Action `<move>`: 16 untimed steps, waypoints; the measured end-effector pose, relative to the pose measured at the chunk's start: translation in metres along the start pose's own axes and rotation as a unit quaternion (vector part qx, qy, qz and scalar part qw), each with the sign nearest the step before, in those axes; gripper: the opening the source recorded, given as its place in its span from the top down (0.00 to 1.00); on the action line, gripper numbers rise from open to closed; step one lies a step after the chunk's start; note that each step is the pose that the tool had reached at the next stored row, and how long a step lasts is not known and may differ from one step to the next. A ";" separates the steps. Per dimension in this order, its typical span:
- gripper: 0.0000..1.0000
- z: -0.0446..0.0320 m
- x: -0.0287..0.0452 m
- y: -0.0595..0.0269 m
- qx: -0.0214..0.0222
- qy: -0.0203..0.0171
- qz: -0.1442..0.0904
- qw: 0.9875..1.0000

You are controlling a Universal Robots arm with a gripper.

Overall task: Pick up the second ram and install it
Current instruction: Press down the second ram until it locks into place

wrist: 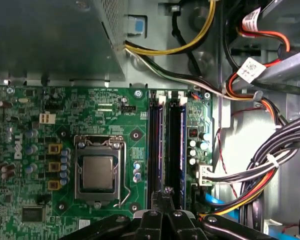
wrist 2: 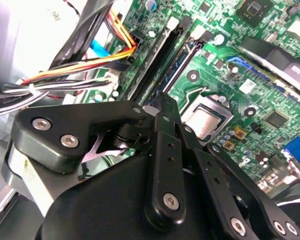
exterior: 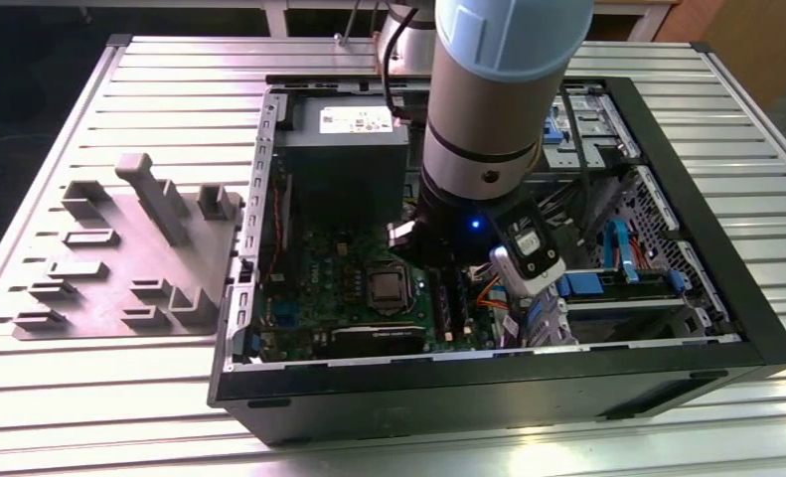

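On the surface's left side sits the grey fixture block (exterior: 134, 253). Right of it, inside the open computer case (exterior: 710, 383), the claw (wrist: 166, 197) hangs closed over the motherboard (wrist: 105, 112); the second ram (wrist: 176, 145) sits in its socket.
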State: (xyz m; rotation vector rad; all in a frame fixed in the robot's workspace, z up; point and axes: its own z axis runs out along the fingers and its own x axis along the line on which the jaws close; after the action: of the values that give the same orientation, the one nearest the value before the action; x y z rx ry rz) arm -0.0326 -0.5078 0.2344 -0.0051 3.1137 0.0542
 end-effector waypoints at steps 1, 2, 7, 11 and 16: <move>0.90 0.0000 0.0000 0.0000 0.000 0.000 0.000 1.000; 0.90 0.0000 0.0000 0.0000 0.000 0.000 0.000 1.000; 0.90 0.0031 0.0000 -0.0002 0.000 0.000 0.000 1.000; 0.90 0.0055 0.0001 -0.0003 0.000 0.000 0.000 1.000; 0.90 0.0073 0.0001 -0.0003 0.000 0.000 0.000 1.000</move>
State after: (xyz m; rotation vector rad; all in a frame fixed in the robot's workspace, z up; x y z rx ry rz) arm -0.0325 -0.5079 0.2271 -0.0052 3.1136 0.0546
